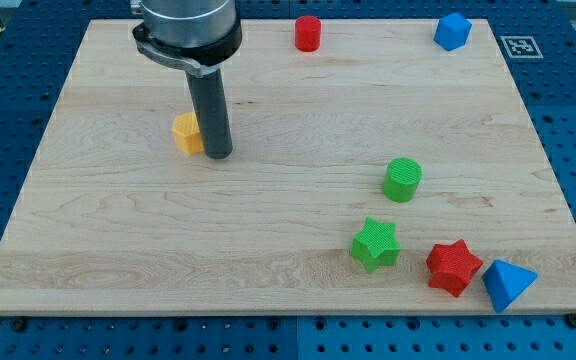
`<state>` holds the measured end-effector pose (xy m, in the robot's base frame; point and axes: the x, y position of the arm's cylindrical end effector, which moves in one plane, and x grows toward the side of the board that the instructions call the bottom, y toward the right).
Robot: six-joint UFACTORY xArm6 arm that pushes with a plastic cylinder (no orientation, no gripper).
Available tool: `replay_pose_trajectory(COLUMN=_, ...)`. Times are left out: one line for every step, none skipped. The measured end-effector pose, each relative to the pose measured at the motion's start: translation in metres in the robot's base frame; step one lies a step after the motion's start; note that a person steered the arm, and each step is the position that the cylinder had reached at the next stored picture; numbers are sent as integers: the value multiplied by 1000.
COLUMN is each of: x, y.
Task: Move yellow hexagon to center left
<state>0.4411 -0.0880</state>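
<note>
The yellow hexagon lies on the wooden board, left of the middle and a little toward the view's top. My tip rests on the board right beside the hexagon, on its right side, touching or nearly touching it. The dark rod rises from there and hides part of the hexagon's right edge.
A red cylinder stands at the top middle and a blue block at the top right. A green cylinder sits right of centre. A green star, a red star and a blue triangular block lie at the bottom right.
</note>
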Motion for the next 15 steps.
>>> replay_pose_trajectory(x=-6, y=-13)
replay_pose_trajectory(x=-12, y=-34)
replay_pose_trajectory(x=-16, y=-49)
replay_pose_trajectory(x=-17, y=-56)
replay_pose_trajectory(x=-12, y=-48)
replay_pose_trajectory(x=-13, y=-31)
replay_pose_trajectory(x=-31, y=-28)
replay_pose_trajectory(x=-46, y=-28)
replay_pose_trajectory(x=-51, y=-28)
replay_pose_trajectory(x=-51, y=-33)
replay_pose_trajectory(x=-51, y=-41)
replay_pose_trajectory(x=-51, y=-49)
replay_pose_trajectory(x=-51, y=-60)
replay_pose_trajectory(x=-51, y=-74)
replay_pose_trajectory(x=-51, y=-74)
